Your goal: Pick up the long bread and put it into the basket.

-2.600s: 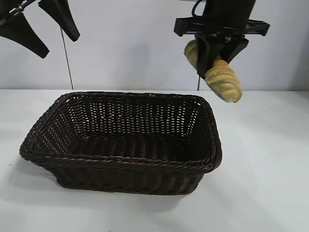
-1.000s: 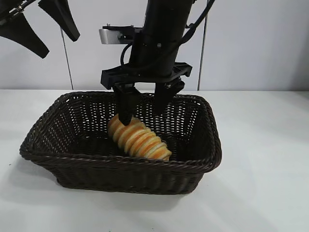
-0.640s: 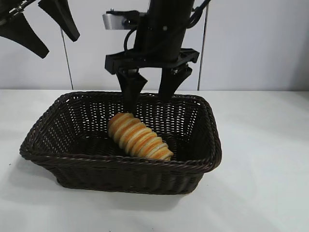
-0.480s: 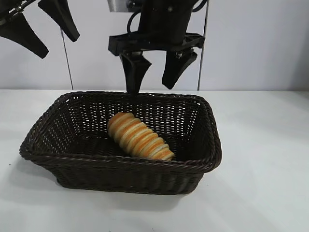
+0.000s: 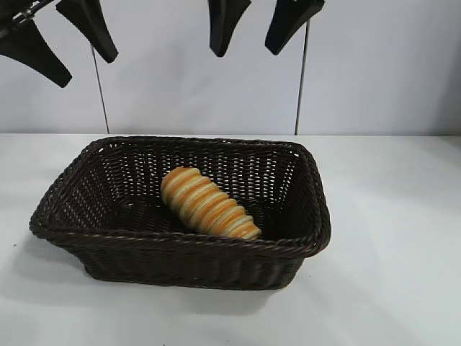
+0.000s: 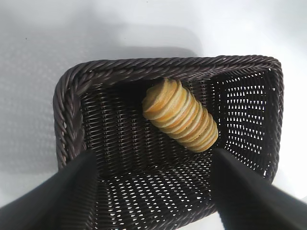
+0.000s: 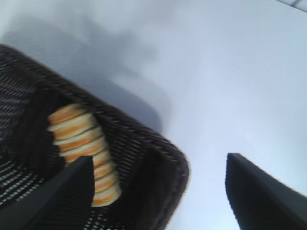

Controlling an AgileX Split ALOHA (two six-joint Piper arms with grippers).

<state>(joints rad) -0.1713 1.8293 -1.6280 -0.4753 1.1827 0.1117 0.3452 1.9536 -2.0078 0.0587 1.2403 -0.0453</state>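
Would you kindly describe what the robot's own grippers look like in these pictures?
Both are matte black. The left gripper and the right gripper each show two broad, flat jaws that taper to blunt tips, like wedges. No markings or labels show on them. Only the jaws are in view; the arms are out of frame. Thin dark vertical lines behind them are seams between wall panels.

The exterior camera faced the arms, looking down across the counter [image 5: 389, 216] at mid-range. Both wrist cameras looked steeply down from above; all three shared the basket [image 5: 184, 249] [image 6: 72, 110] [image 7: 168, 158].
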